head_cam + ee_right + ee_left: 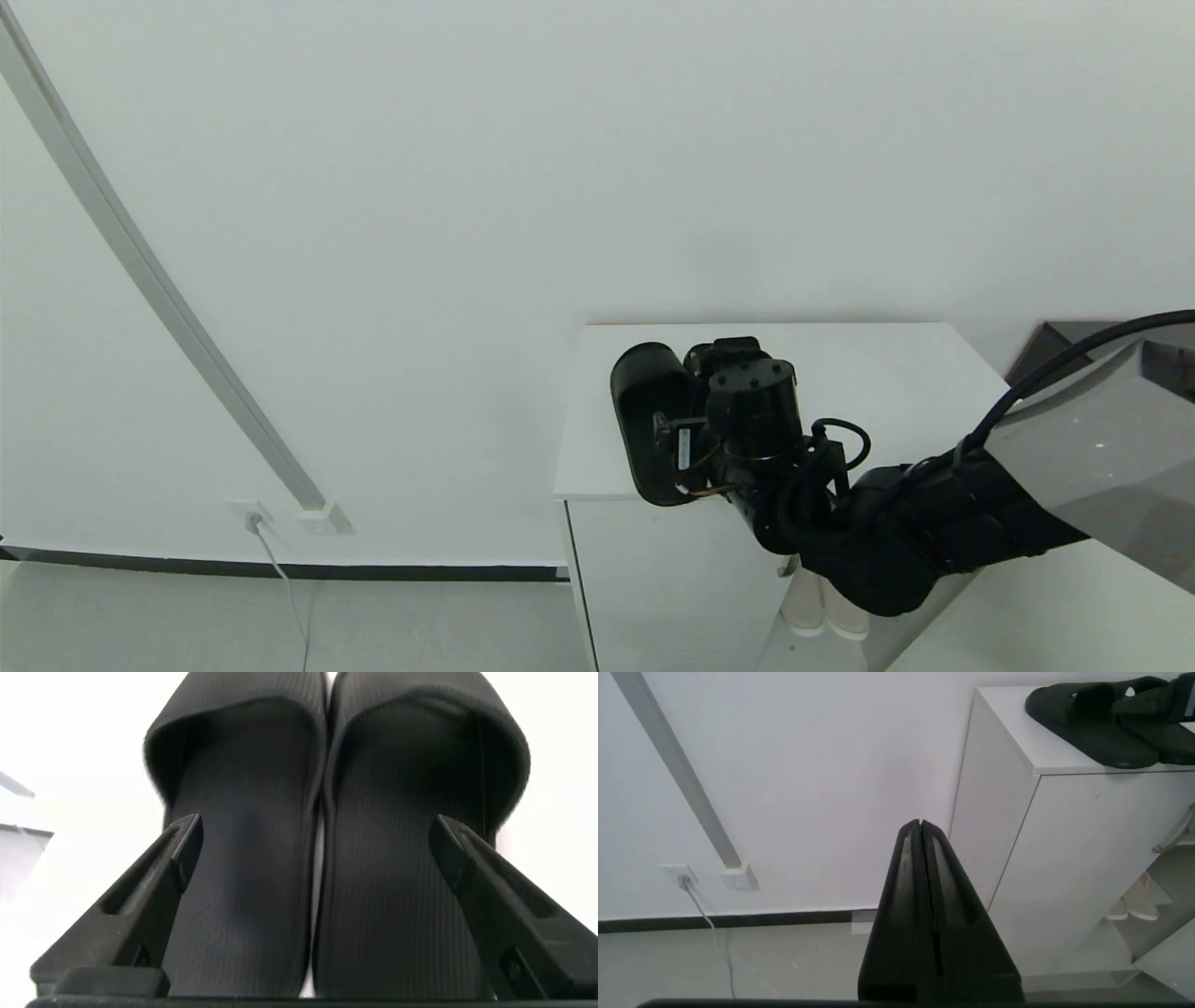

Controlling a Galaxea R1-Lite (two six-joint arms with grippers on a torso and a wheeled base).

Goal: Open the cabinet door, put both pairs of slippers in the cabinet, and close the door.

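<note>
My left claw is closed tight on nothing, out left of the white cabinet. The black slippers lie side by side on the cabinet top, and my right claw is spread wide with the pair between its fingers; I can't tell if they touch. The white slippers sit low inside the cabinet, at the right.

Bright, flat, even light here; I see no hard shadows on the wall. Cabinet top nearly washes out against it, front panel a shade greyer. Wall trunking bows toward the head view's edge, so wide-lens distortion. Black slippers read very dark in my right wrist view, backlit by white. Dull sheen on left gripper.
</note>
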